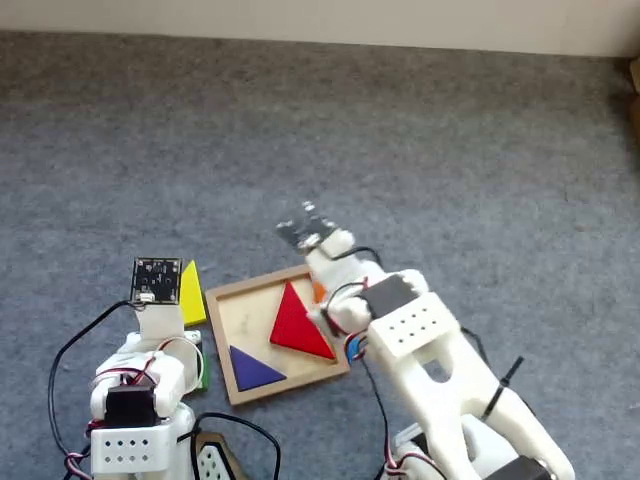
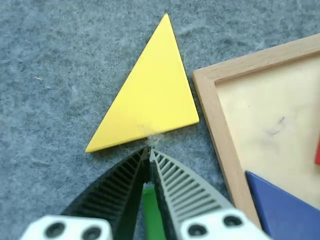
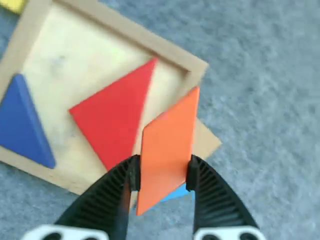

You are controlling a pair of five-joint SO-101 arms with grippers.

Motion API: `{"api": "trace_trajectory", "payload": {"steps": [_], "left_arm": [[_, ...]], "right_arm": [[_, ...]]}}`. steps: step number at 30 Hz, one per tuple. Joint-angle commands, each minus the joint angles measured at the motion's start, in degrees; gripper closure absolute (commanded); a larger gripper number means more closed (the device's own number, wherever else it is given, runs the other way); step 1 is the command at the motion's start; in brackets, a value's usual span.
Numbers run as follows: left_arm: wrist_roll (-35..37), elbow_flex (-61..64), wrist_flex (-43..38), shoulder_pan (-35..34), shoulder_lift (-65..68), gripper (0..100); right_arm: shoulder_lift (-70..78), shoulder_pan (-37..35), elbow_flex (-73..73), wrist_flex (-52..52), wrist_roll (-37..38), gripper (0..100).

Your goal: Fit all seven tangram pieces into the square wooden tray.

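1. High view: Two of the seven pieces lie in the tray (image 1: 220, 345), a red triangle (image 1: 298, 322) and a blue triangle (image 1: 252, 368). The yellow triangle (image 1: 191, 295) waits on grey carpet (image 1: 400, 130), just beside the rim.
2. Left wrist view: My left gripper (image 2: 149, 151) is pinched together at the tips and holds nothing. It sits at the yellow triangle's short edge, where the piece looks flat, smooth and sharp-cornered. A green piece (image 2: 150, 210) shows beneath my fingers.
3. Right wrist view: My right gripper (image 3: 162, 172) clamps the orange piece (image 3: 170, 130), a thin parallelogram, by its long edges above the tray's corner. A light-blue piece (image 3: 175, 192) peeks out below. I judge that placing the orange is the step in hand. Next it needs lowering flat onto the bare pale wood beside the red.
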Motion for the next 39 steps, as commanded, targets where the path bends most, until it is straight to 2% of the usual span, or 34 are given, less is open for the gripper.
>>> {"api": "trace_trajectory", "payload": {"steps": [1, 3, 11, 15, 18, 25, 39], "left_arm": [[-0.5, 1.2, 0.4, -0.7, -0.4, 99], [-0.5, 1.2, 0.4, -0.7, -0.4, 99], [-0.5, 1.2, 0.4, -0.7, -0.4, 99], [-0.5, 1.2, 0.4, -0.7, -0.4, 99], [-0.5, 1.2, 0.4, -0.7, -0.4, 99], [-0.5, 1.2, 0.4, -0.7, -0.4, 99], [-0.5, 1.2, 0.4, -0.7, -0.4, 99]], "right_arm": [[-2.2, 5.5, -0.8, 3.1, 4.0, 93.2], [-2.0, 7.0, -0.8, 3.0, 5.9, 93.2], [-1.8, 7.2, 5.3, -6.9, 5.7, 93.0], [-1.8, 7.2, 7.0, -9.3, 2.3, 92.8], [-1.8, 7.2, 7.6, -9.4, 2.1, 92.3], [-1.8, 7.2, 8.4, -9.1, 1.8, 77.3], [-1.8, 7.1, 8.1, -6.1, 2.2, 77.9]]}}
